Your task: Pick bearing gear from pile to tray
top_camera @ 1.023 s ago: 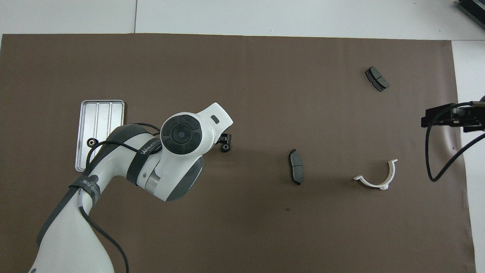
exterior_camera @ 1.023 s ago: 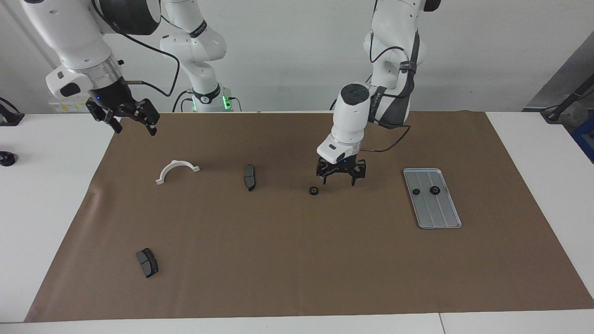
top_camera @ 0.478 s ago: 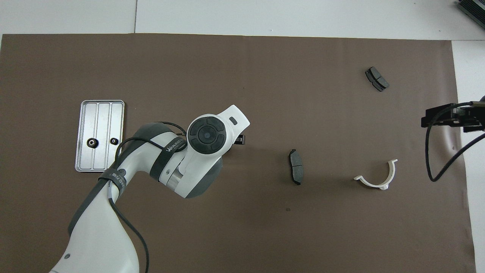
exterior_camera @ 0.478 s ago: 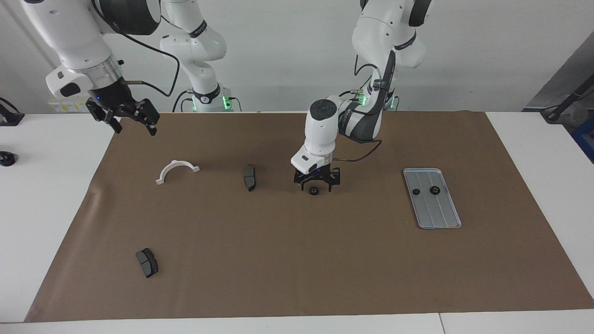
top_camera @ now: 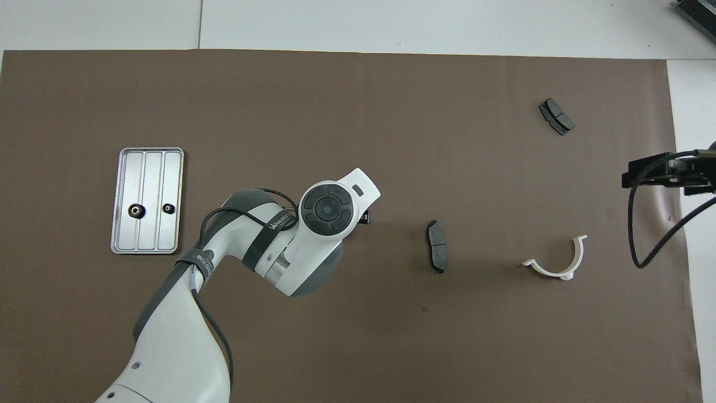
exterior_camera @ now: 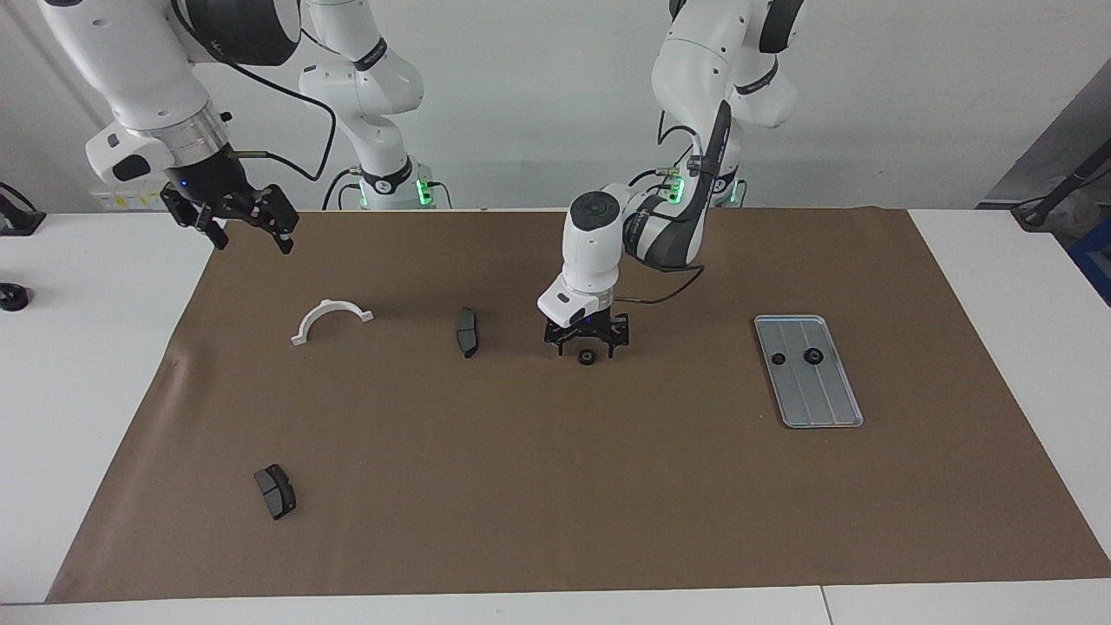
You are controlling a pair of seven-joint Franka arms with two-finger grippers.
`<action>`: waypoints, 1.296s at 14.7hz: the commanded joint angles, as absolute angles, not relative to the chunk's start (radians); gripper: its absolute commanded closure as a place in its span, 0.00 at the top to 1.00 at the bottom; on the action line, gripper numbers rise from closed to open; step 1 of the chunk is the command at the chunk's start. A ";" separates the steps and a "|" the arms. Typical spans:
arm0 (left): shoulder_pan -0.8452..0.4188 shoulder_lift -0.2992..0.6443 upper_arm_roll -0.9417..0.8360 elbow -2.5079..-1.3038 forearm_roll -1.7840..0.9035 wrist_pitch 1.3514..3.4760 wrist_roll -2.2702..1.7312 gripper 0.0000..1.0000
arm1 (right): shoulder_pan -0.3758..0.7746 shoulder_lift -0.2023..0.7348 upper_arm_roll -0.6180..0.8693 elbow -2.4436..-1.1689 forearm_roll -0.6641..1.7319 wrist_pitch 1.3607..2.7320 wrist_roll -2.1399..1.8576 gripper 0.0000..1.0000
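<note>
A small black bearing gear [exterior_camera: 587, 358] lies on the brown mat near the middle of the table. My left gripper [exterior_camera: 588, 346] is low over it, open, with a fingertip on each side of the gear and nothing held. In the overhead view the left hand hides this gear; only one fingertip [top_camera: 365, 217] shows. The silver tray [exterior_camera: 816, 399] lies toward the left arm's end and holds two gears [exterior_camera: 779, 358] [exterior_camera: 813, 355]. My right gripper [exterior_camera: 233, 224] waits open in the air over the mat's edge at the right arm's end.
What is left of the pile is scattered: a dark pad [exterior_camera: 467, 332] beside the gear, a white half-ring bracket [exterior_camera: 331, 317] toward the right arm's end, and another dark pad [exterior_camera: 275, 491] farther from the robots. Overhead, the tray [top_camera: 146, 235] and bracket [top_camera: 557, 263] show too.
My left gripper has moved from between the gear and the tray to over the gear and come down around it. The right arm has not moved.
</note>
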State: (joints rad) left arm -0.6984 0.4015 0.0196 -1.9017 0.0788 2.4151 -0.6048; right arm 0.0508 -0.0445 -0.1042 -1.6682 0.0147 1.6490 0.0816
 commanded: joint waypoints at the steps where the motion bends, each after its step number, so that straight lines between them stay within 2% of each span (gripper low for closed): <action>1: -0.712 0.388 0.034 -1.951 0.109 2.462 -0.644 1.00 | 0.048 -0.057 -0.101 -1.674 0.018 1.631 0.075 1.00; 3: -0.713 0.387 0.034 -1.953 0.109 2.448 -0.647 0.96 | 0.048 -0.057 -0.101 -1.672 0.018 1.631 0.075 1.00; 8: -0.710 0.385 0.034 -1.947 0.107 2.434 -0.692 0.52 | 0.048 -0.057 -0.103 -1.674 0.018 1.631 0.075 1.00; 10: -0.706 0.387 0.037 -1.942 0.107 2.434 -0.692 0.39 | 0.048 -0.057 -0.101 -1.672 0.018 1.631 0.075 1.00; 14: -0.700 0.385 0.046 -1.918 0.110 2.398 -0.690 0.00 | 0.048 -0.057 -0.101 -1.674 0.018 1.631 0.075 1.00; 16: -0.680 0.365 0.057 -1.899 0.110 2.358 -0.677 0.00 | 0.048 -0.057 -0.101 -1.674 0.018 1.631 0.075 1.00; 19: -0.600 0.270 0.058 -1.917 0.112 2.306 -0.600 0.00 | 0.048 -0.057 -0.101 -1.674 0.018 1.631 0.075 1.00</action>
